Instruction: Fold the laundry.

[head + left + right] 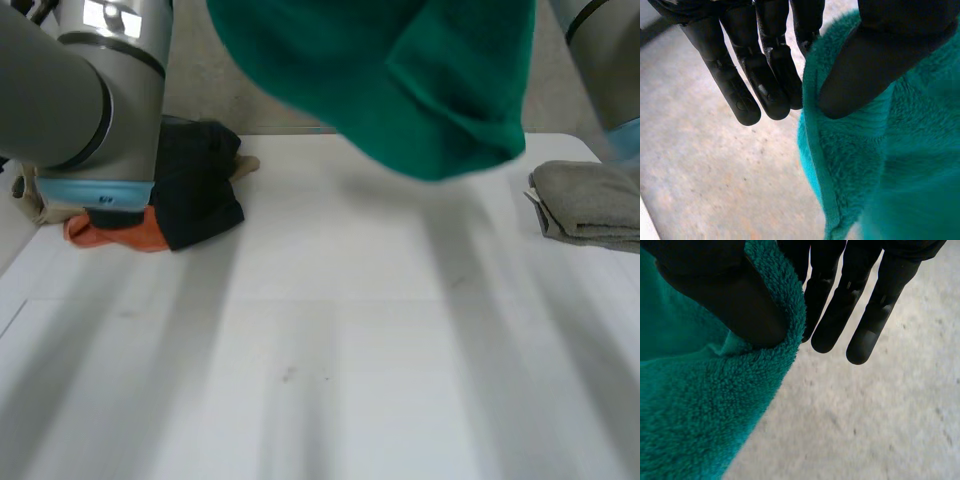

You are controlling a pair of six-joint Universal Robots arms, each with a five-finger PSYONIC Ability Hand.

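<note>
A fluffy green towel [400, 80] hangs in the air above the far side of the white table [330, 360], its lower edge bunched. In the left wrist view my left hand [870, 70] presses its thumb onto the towel's hemmed edge [880, 175], pinching it against straight fingers [740, 85]. My right hand [740, 305] in the right wrist view pinches another edge of the towel [700, 415] the same way, thumb on the cloth and fingers [865, 315] straight behind it. Beyond both hands stands a speckled grey wall.
A pile of laundry lies at the table's far left: a black garment [200, 185], an orange one [125, 232] and a beige one beneath my left arm [90, 100]. A folded grey cloth [590, 205] rests at the far right edge.
</note>
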